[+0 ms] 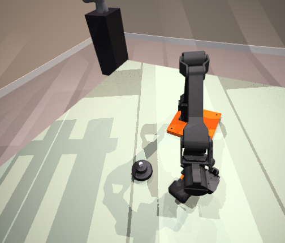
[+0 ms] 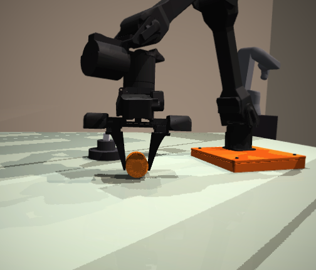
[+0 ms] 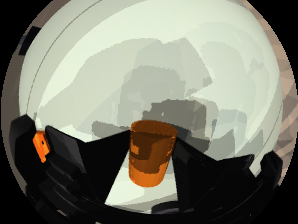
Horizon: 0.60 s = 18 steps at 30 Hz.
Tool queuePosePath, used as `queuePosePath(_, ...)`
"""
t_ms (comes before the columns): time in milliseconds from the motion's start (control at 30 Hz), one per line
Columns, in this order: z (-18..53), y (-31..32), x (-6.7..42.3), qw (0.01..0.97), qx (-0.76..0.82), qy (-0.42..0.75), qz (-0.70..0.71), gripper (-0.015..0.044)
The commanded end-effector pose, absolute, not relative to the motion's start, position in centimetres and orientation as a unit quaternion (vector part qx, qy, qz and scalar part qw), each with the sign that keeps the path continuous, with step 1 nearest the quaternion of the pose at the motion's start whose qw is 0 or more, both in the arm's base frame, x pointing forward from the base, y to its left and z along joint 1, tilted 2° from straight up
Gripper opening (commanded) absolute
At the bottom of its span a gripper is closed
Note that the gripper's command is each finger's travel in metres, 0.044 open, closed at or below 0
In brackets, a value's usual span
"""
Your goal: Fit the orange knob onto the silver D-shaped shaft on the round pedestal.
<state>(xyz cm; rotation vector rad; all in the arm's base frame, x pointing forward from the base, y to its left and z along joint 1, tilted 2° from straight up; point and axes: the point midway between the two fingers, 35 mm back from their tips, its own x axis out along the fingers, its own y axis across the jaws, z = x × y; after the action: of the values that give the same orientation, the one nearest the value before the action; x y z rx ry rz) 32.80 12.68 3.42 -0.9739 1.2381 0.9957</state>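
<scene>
Although the pedestal [image 2: 103, 153] stands left of centre in the exterior view with only a sliver of the silver shaft [image 2: 106, 137] showing above it, the top view gives it plainly: a dark round base [image 1: 142, 170] with the pale shaft [image 1: 141, 164] upright at its middle. From the gripper [image 2: 136, 167] it lies at about nine o'clock in the top view, near but apart.

Next comes the orange knob [image 2: 136, 164], lying on its side on the table [image 2: 73, 220], one round end face turned to the exterior camera. Its long axis runs level, not upright, so by my judgement it must be tipped a quarter turn before it can go down over the shaft. Both fingers touch its curved flanks: the gripper is clenched on the knob, which rests on the table.

At the right, the arm rises from its orange base plate [image 2: 292, 163].

No hole shows on the visible end face, and the wrist view shows only the knob's barrel [image 3: 152, 152], so the flat's direction cannot be told. From above, the wrist hides nearly all of the knob.
</scene>
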Motion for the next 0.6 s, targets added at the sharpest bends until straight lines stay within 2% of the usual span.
queuePosePath(0, 3.8, 12.4, 32.7, 0.612, -0.408, 0.514, 0.441, 0.0181)
queuePosePath(567, 4.4, 11.4, 32.4, 0.657, -0.365, 0.455, 0.478, 0.0181)
